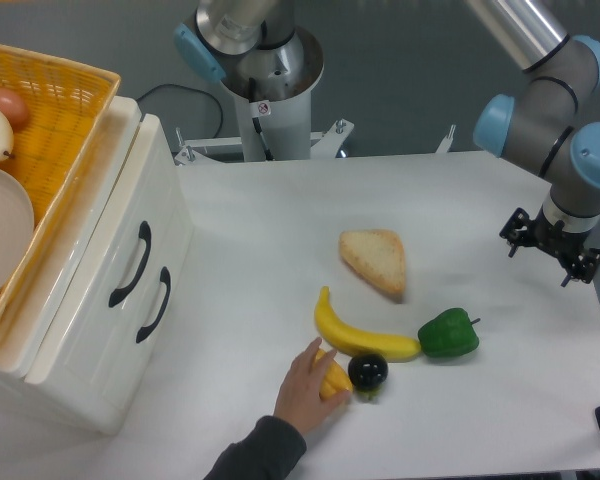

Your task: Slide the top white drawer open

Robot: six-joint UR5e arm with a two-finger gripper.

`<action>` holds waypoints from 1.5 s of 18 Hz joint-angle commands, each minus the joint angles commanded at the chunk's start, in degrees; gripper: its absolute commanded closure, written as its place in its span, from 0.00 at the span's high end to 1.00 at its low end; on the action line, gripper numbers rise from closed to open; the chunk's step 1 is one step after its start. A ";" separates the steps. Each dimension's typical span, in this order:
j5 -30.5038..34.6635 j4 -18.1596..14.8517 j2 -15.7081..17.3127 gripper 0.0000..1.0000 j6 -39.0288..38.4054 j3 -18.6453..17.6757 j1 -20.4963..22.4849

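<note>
The white cabinet stands at the left edge of the table. The top white drawer (110, 240) carries a black curved handle (130, 263) and sits flush with the lower drawer (130, 340), so both look shut. My gripper (551, 247) hangs far to the right, over the table's right side, well away from the cabinet. It shows only as a small black assembly under the wrist, but its fingers can be made out. Nothing is seen held in it.
A yellow woven basket (70, 100) with food and a plate sits on top of the cabinet. On the table lie a bread slice (375, 260), a banana (360, 335), a green pepper (448, 335) and a black ball (367, 371). A person's hand (305, 385) touches a yellow item (337, 380).
</note>
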 joint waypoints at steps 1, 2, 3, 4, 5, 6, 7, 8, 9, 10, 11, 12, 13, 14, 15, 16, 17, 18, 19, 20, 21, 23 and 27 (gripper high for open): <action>0.00 0.00 0.09 1.00 0.09 -0.09 0.00; 0.00 0.00 0.09 1.00 0.09 0.00 0.00; 0.00 0.00 0.09 1.00 0.26 0.00 -0.09; 0.00 0.00 0.09 1.00 0.35 0.00 0.00; -0.09 0.00 0.17 1.00 0.35 -0.17 0.00; -0.09 0.00 0.26 1.00 0.26 -0.35 0.00; -0.09 0.00 0.26 1.00 0.18 -0.44 -0.09; -0.17 0.00 0.35 1.00 0.18 -0.44 0.00; -0.26 0.00 0.44 1.00 -0.09 -0.44 0.09; -0.35 0.00 0.44 1.00 -0.35 -0.44 0.00; -0.44 -0.09 0.61 1.00 -0.87 -0.61 0.00; -0.53 -0.09 0.79 1.00 -1.66 -0.70 0.09; -0.70 -0.17 0.96 1.00 -2.63 -0.70 0.09; -0.96 -0.26 1.92 1.00 -4.03 -0.79 0.09; -1.23 -0.35 3.15 1.00 -5.26 -1.49 0.00; -2.01 -0.61 4.29 1.00 -6.40 -1.93 -0.09; -3.59 -0.88 5.70 1.00 -7.81 -2.89 -0.17; -5.00 -0.88 7.02 1.00 -9.21 -4.38 -0.26; -5.97 -0.88 8.07 1.00 -10.53 -5.61 -0.44; -6.59 -0.88 8.96 1.00 -11.68 -6.84 -1.05; -6.85 -0.97 9.92 1.00 -12.73 -7.81 -1.66; -6.94 -2.54 10.54 1.00 -15.71 -8.52 -3.59; -8.43 -5.97 12.39 1.00 -23.97 -8.44 -7.29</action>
